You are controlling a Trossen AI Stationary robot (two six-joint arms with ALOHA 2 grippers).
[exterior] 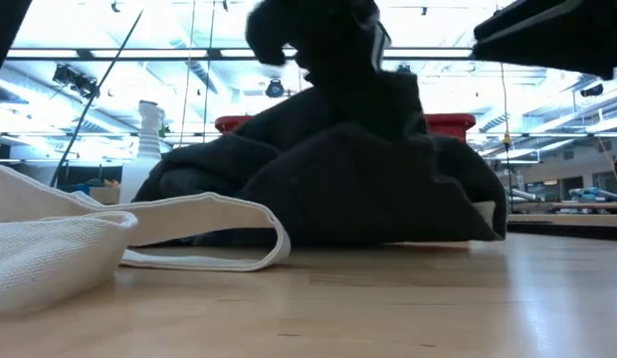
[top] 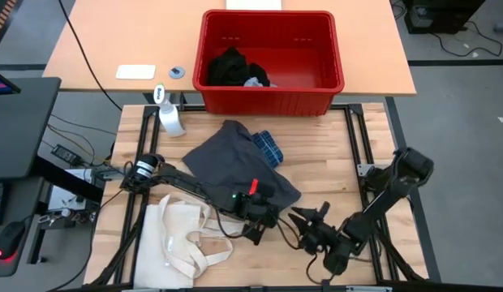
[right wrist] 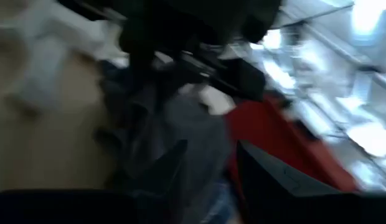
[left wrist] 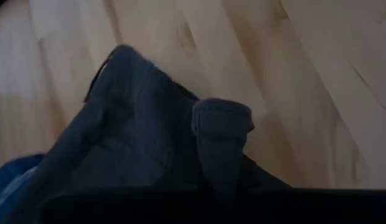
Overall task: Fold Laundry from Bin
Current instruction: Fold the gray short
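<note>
Under left pincer | dark grey garment edge | pinched

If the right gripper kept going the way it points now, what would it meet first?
Most likely the left gripper, shut on the near edge of the dark grey garment; the right gripper points straight at it, though the gap between them is unclear.

A cream tote lies near left on the tabletop; a spray bottle stands far left.
</note>
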